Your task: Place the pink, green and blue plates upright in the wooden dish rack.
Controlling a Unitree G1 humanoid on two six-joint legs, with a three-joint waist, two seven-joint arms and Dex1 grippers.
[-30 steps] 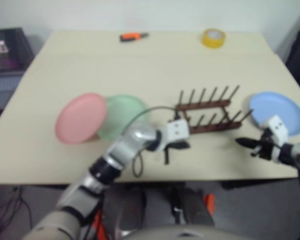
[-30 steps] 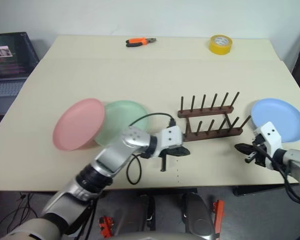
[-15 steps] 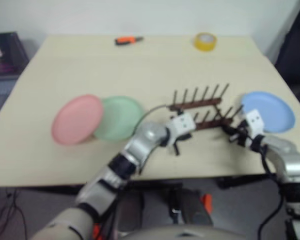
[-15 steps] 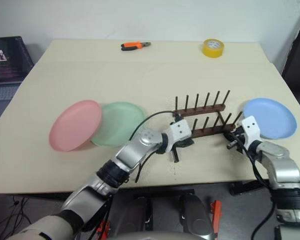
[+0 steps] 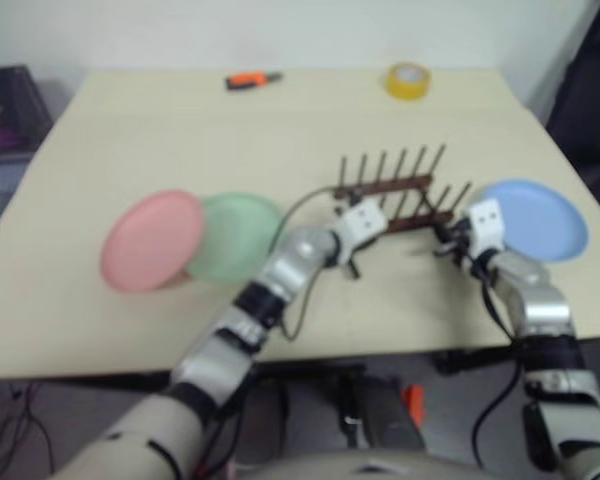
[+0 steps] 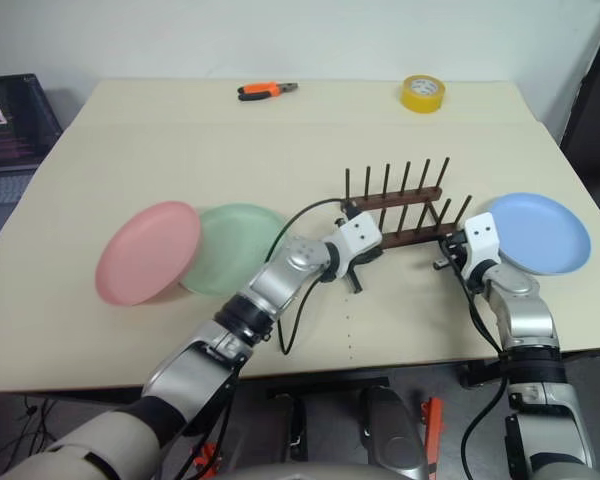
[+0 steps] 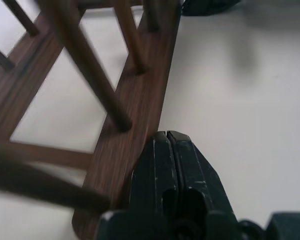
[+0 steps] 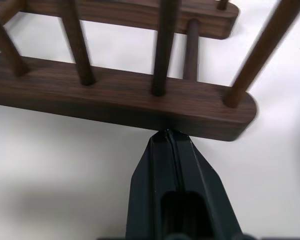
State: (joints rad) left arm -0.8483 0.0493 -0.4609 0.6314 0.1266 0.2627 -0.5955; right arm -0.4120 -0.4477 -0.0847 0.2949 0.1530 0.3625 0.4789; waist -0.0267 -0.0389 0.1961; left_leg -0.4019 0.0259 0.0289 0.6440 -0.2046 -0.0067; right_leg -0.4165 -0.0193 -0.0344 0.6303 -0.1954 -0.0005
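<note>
On the pale tabletop (image 6: pixel 130 340), the left end effector (image 6: pixel 357 281) has its two black fingers pressed together, tip against the near rail of the wooden dish rack (image 6: pixel 400 212) at its left end; the left wrist view shows the closed tip (image 7: pixel 168 137) touching the rail's edge. The right end effector (image 6: pixel 442 256) is likewise pinched together with nothing between the fingers, its tip (image 8: pixel 166 134) meeting the side of the near rail by the rack's right end. The rack stands empty, its thin pegs upright, between the two arms. Just right of it the blue plate (image 6: pixel 542 232) lies flat. Well to the left, the green plate (image 6: pixel 242 247) lies flat, and the pink plate (image 6: pixel 146 252) overlaps its left edge, resting tilted on it. Towards the far edge lie orange-handled pliers (image 6: pixel 265 91) and a roll of yellow tape (image 6: pixel 423 94).
</note>
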